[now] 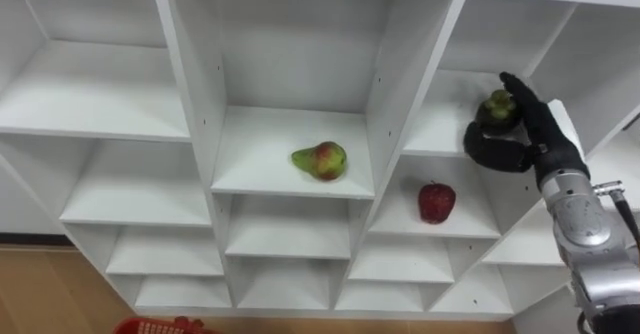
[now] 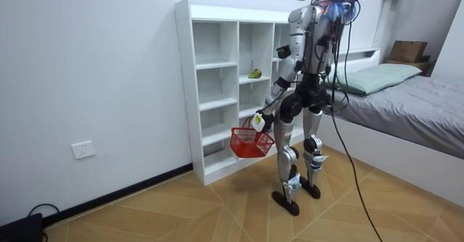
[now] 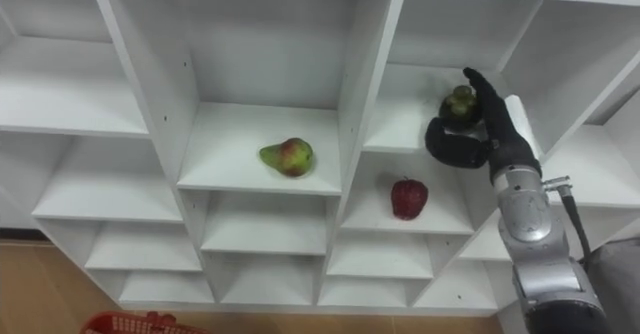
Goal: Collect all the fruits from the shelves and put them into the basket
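Green fruit (image 1: 497,106) is sitting in the upper-right compartment of the white closet (image 1: 200,94), and the right hand (image 1: 525,139) is wrapping round it. The thumb side is curling under and in front while the fingers are rising behind and over the top, so the hand is closing on the fruit. Whether the fruit is resting on the shelf or just clear of it, I cannot tell. The right forearm is reaching up from the lower right, stretched forward into the compartment, with the wrist angling left towards the fruit. This is probably a side-on grasp, since the shelf above is leaving little room for coming in from the top. A red apple (image 1: 436,202) is lying just below the hand, one shelf down, and a pear (image 1: 320,160) is lying lower left of it in the middle column. Both are untouched and look like the later picks. The left hand (image 2: 259,122) is hanging low by the hip, its fingers hooking the handle of the red basket (image 2: 250,142). It is likely holding the basket near the closet so the fruit can go straight in.
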### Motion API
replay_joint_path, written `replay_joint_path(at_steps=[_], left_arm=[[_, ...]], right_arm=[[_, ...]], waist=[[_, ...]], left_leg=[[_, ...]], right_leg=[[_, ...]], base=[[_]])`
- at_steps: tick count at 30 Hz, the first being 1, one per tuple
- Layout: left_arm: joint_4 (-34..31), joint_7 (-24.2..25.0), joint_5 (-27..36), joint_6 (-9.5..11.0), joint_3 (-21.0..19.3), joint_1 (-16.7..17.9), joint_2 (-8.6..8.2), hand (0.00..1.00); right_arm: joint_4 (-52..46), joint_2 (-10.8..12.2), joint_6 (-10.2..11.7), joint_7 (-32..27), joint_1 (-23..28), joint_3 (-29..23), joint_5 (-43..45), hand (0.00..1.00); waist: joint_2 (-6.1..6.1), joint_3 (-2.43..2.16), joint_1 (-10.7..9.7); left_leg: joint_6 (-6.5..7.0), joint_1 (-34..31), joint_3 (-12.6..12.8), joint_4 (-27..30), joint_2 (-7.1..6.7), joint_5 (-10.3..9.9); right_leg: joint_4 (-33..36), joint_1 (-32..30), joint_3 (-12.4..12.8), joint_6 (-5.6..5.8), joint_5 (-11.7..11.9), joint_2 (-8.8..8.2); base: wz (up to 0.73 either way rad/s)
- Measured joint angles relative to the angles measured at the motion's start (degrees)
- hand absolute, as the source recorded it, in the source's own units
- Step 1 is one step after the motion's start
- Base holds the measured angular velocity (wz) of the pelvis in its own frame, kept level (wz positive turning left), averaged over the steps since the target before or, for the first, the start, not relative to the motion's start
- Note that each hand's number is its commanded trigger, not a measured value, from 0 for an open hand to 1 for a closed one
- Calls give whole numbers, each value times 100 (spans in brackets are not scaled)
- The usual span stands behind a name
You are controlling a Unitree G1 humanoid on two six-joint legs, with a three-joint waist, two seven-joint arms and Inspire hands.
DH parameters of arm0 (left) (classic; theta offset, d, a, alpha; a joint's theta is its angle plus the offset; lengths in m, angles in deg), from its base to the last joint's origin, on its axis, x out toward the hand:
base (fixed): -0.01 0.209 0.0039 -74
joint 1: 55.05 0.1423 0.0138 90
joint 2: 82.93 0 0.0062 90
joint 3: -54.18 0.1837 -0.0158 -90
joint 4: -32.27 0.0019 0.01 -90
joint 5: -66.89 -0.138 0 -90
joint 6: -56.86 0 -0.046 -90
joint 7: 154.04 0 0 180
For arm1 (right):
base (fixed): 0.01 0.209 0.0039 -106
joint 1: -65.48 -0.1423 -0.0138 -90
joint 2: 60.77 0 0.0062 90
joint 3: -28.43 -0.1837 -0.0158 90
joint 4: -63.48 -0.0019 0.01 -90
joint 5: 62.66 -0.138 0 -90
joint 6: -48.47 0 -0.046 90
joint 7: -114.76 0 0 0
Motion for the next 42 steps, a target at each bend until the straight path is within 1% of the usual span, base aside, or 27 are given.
replay_joint_path(at_steps=[3,6,11,16,18,22,26,27,30,35,37,38,42], left_arm=[[8,34,-1,-21,-13,4,9,100],[9,38,0,-91,-18,4,15,100],[8,41,-1,-116,-17,-8,15,100],[10,56,9,-129,-2,-23,15,100],[19,60,14,-161,-3,-23,19,100],[30,66,15,-204,-5,-25,24,100],[32,37,16,-204,-6,-24,25,100],[28,29,17,-203,-8,-27,26,100],[28,-3,23,-203,-5,-32,31,100],[28,-58,30,-179,12,-64,13,100],[28,-64,30,-163,18,-65,13,100],[28,-64,30,-147,18,-69,13,100],[28,-80,24,-85,19,-98,13,100]], right_arm=[[72,-151,-6,5,-91,-22,99,100],[72,-181,-5,-50,-122,-33,141,100],[149,-185,-5,-98,-195,-54,169,100],[192,-185,-22,-99,-213,-63,166,100],[190,-185,-71,-99,-227,-60,167,100],[185,-183,-90,-99,-232,-42,171,100],[97,-181,-152,-101,-216,-14,226,100],[-9,-176,-198,-101,-148,-9,253,100],[-258,-121,-236,-96,30,-2,254,100],[-876,-85,-246,30,440,7,227,100],[-1066,-83,-246,115,517,62,227,100],[-1168,-83,-246,162,568,100,226,100],[-1557,-64,-252,393,758,113,270,100]], waist=[[5,1,39],[9,-1,42],[14,-2,48],[22,-4,153],[22,-5,156],[16,-8,155],[-18,-30,149],[-31,-40,145],[-59,-58,134],[-60,-58,99],[-57,-52,70],[-55,-51,18],[-50,-44,-26]], left_leg=[[-7,-2,-25,0,2,5],[-11,-1,-45,-3,5,6],[-12,-1,-52,-14,6,7],[-12,1,-56,-19,6,7],[-12,1,-62,-20,5,7],[-12,0,-66,-26,5,7],[-15,-2,-73,-22,3,9],[-15,-3,-80,-22,2,9],[-15,-3,-81,-21,1,9],[-14,-3,-81,-24,-3,9],[-15,-3,-81,-26,-3,9],[-16,-3,-80,-26,-3,10],[-15,-17,-46,-26,-3,10]], right_leg=[[0,8,-8,-1,1,2],[-5,14,-10,-1,1,10],[-11,14,-8,-1,0,12],[-14,12,-13,-1,0,12],[-14,13,-17,-1,0,12],[-13,14,-22,-1,0,12],[-13,17,-42,-1,0,11],[-13,17,-48,0,0,10],[-13,20,-40,-1,0,10],[-14,22,-47,0,0,7],[-16,21,-48,0,0,8],[-15,21,-43,0,0,9],[-11,5,-40,0,0,7]], base=[[3],[3],[0],[0],[0],[0],[0],[0],[0],[0],[0],[0],[0]])
